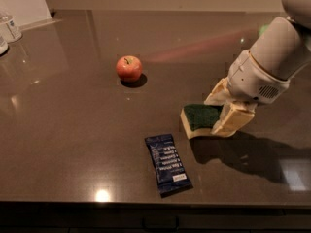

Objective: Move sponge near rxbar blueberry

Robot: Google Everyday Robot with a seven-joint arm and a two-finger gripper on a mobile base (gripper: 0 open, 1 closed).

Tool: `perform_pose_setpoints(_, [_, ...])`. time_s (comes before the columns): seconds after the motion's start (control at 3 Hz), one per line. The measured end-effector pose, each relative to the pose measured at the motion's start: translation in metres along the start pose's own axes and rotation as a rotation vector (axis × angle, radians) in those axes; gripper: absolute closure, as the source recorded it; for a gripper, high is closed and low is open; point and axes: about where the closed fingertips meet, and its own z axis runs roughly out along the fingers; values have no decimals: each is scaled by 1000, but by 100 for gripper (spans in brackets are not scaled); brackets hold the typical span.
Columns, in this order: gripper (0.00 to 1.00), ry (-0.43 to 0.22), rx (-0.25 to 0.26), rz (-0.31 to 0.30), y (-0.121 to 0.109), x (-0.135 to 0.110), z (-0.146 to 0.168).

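Note:
The sponge [199, 119], dark green on top with a pale yellow body, is held just above the dark table, right of centre. My gripper [219, 111] comes in from the upper right and is shut on the sponge's right end, one cream finger [232, 121] in front and one behind. The rxbar blueberry [168, 163], a flat dark blue wrapper with white text, lies on the table a short way below and left of the sponge, near the front edge.
A red apple [129, 68] sits on the table to the upper left. A clear bottle [10, 27] stands at the far left edge. The table's front edge [146, 205] runs just below the bar. My arm [279, 52] fills the upper right.

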Motion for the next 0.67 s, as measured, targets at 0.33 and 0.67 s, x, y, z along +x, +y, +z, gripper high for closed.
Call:
perform_pose_setpoints(0.33, [100,-19,-3,2,24,-12,7])
perform_pose_setpoints(0.67, [83,-42,-17,6,41,-24,15])
